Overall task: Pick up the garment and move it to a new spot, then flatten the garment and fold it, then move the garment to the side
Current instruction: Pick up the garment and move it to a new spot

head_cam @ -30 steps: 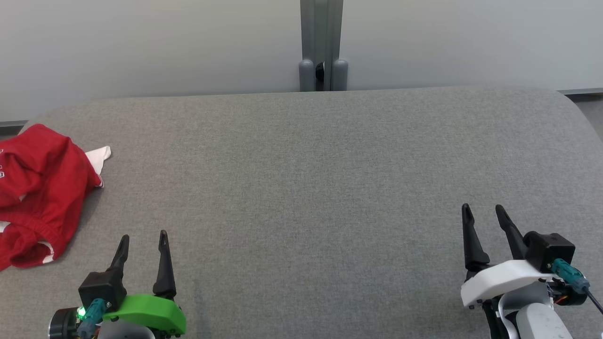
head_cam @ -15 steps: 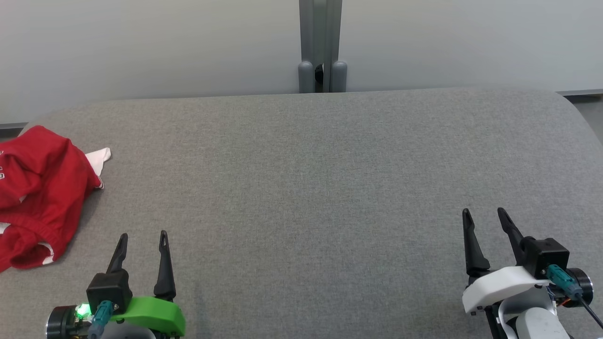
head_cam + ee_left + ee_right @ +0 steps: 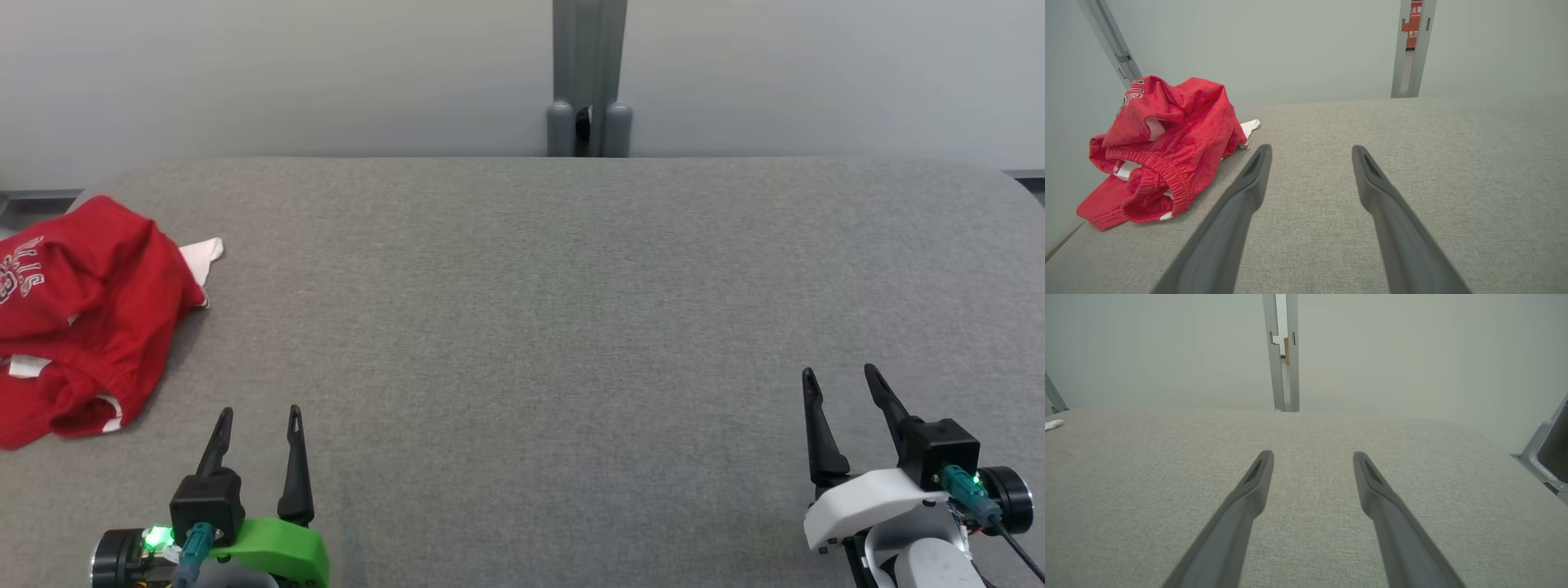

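Note:
A crumpled red garment (image 3: 86,314) with white trim and lettering lies bunched at the far left edge of the grey table (image 3: 539,310). In the left wrist view the red garment (image 3: 1163,147) sits ahead and to the left of my fingers, apart from them. My left gripper (image 3: 260,416) hovers open near the front left, a little right of the cloth, holding nothing. My right gripper (image 3: 839,377) stands open at the front right, far from the garment. A white corner of the cloth (image 3: 1053,424) peeks in at the left of the right wrist view.
A pale wall runs behind the table, with a grey post (image 3: 588,77) at its middle. The table's rounded corners and edges show at left and right. A grey frame (image 3: 1547,453) stands off the table's right side.
The head camera has turned a little left, so the whole picture has shifted right. Both grippers have sunk slightly lower in the view and stay open.

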You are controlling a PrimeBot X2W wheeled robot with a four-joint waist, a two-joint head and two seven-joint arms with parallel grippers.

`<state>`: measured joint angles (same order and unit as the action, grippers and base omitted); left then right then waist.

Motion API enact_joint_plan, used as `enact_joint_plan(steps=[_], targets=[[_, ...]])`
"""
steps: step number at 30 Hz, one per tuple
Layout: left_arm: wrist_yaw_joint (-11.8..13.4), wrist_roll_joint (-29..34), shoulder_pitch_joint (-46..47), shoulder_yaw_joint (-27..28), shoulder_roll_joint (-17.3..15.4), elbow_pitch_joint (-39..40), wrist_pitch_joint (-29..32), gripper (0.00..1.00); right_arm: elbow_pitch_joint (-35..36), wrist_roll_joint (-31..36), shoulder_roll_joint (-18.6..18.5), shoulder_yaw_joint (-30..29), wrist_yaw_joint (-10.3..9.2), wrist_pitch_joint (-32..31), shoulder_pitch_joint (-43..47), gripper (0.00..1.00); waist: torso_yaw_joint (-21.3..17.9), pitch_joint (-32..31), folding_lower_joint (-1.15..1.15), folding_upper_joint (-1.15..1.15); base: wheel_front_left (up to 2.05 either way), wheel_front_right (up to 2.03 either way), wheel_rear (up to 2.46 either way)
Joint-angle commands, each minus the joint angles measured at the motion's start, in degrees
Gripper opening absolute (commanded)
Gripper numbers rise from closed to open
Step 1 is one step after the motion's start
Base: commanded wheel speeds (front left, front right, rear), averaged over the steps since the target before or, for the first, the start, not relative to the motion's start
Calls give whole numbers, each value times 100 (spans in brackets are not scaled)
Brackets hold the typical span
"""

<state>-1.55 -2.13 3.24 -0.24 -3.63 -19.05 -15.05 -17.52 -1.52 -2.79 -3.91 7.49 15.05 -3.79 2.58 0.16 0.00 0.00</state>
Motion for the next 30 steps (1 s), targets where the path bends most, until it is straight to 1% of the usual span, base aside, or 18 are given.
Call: enact_joint_plan(steps=[1, 6, 11, 16, 18, 23, 27, 30], targets=[[-3, 54, 82, -12, 8, -70, -18, 100, -10, 43, -21, -38, 0, 18, 88, 100, 408, 42, 0, 0, 0, 0, 0], [46, -9, 38, 69, 20, -170, -13, 100, -64, -69, -16, 89, 0, 19, 80, 100, 1062, 68, 0, 0, 0, 0, 0], [37, -39, -15, 203, 18, -246, -13, 100, -94, -116, -21, 244, 0, 18, -19, 100, 1834, 153, 0, 0, 0, 0, 0], [67, -58, -80, 349, 24, -250, -13, 100, -173, -184, -22, 418, 0, 18, -110, 100, 2469, 219, 0, 0, 0, 0, 0], [57, -67, -102, 412, 23, -258, -13, 100, -236, -104, -20, 583, 0, 18, -149, 100, 2707, 244, 0, 0, 0, 0, 0], [155, -231, -256, 757, 44, -15, -13, 100, -408, -21, -25, 1062, -1, 18, -490, 100, 2866, 460, 0, 0, 0, 0, 0], [190, -286, -364, 906, 65, 109, -13, 100, -544, -28, -32, 1284, -1, 18, -729, 100, 2900, 580, 0, 0, 0, 0, 0], [92, -393, -369, 922, 76, 89, -13, 100, -596, 20, -36, 1348, -1, 18, -818, 100, 2907, 664, 0, 0, 0, 0, 0]])
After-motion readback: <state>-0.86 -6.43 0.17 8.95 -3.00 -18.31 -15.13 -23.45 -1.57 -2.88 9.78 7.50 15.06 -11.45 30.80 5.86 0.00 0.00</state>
